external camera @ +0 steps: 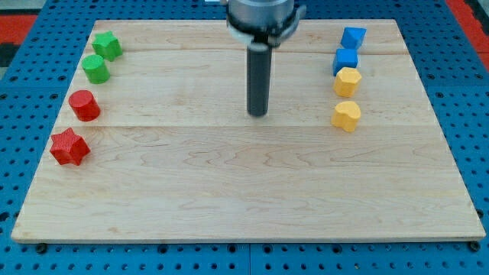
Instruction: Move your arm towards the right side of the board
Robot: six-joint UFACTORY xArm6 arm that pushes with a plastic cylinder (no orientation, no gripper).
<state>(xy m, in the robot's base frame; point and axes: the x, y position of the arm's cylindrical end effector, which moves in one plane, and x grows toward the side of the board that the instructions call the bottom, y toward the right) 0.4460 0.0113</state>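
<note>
My tip rests on the wooden board a little above its middle, apart from every block. At the view's right stand a blue block, a blue cube, a yellow hexagon block and a yellow heart block in a column. At the view's left stand a green star, a green cylinder, a red cylinder and a red star. The yellow heart is the nearest block, well to the right of the tip.
The board lies on a blue perforated table. The arm's grey wrist hangs over the board's top edge.
</note>
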